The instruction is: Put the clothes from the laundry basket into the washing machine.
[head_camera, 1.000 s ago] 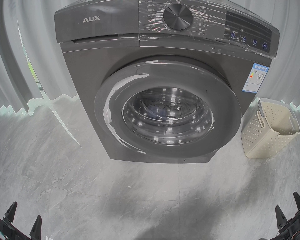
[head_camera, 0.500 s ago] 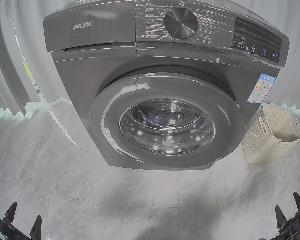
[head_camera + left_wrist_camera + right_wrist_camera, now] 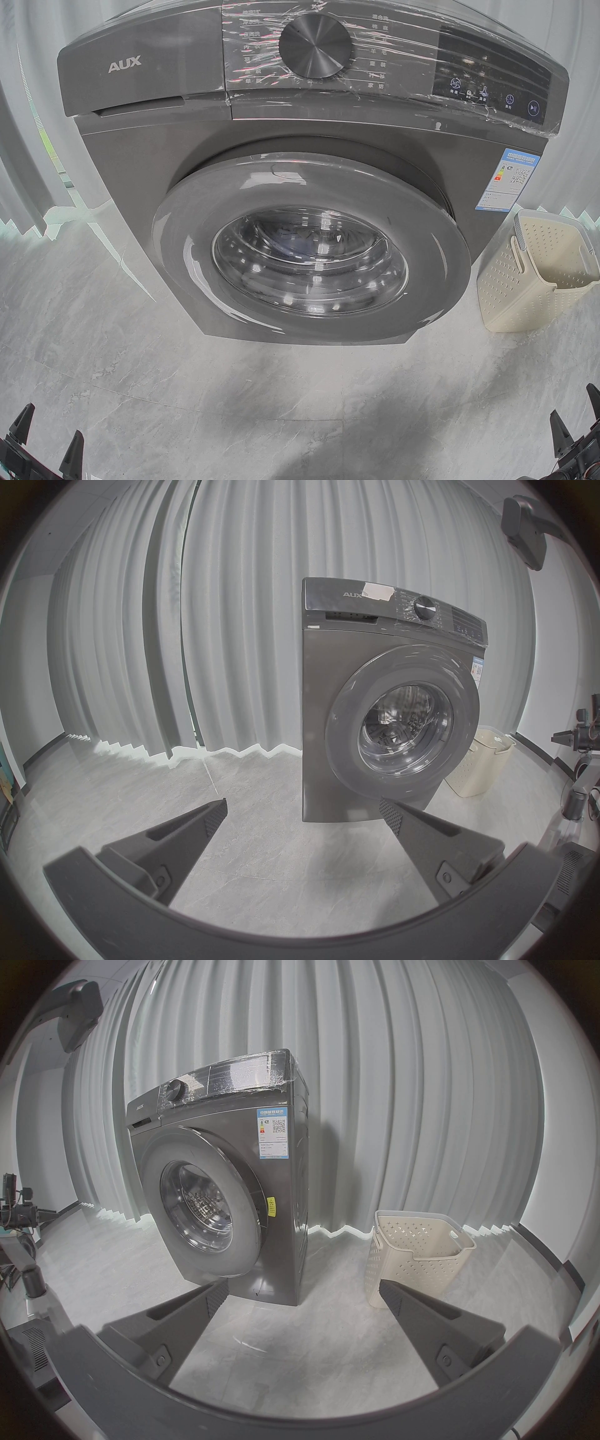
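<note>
The grey washing machine (image 3: 300,187) stands straight ahead with its round glass door (image 3: 309,259) closed; it also appears as the washing machine (image 3: 387,705) and the washing machine (image 3: 219,1185) in the wrist views. A cream perforated laundry basket (image 3: 537,275) sits on the floor to the machine's right, a clear gap away from its side; the part of the basket's (image 3: 419,1254) inside that I see holds no clothes. My left gripper (image 3: 50,428) hangs low at the near left, open and empty. My right gripper (image 3: 574,409) hangs low at the near right, open and empty too.
White pleated curtains (image 3: 25,144) hang behind and beside the machine. Grey tiled floor (image 3: 281,400) stretches between me and the door. A dark stand with equipment (image 3: 581,755) rises at the room's side.
The whole head view has shifted: the machine now looks larger and sits further left, so the camera has moved closer. Both grippers keep their places.
</note>
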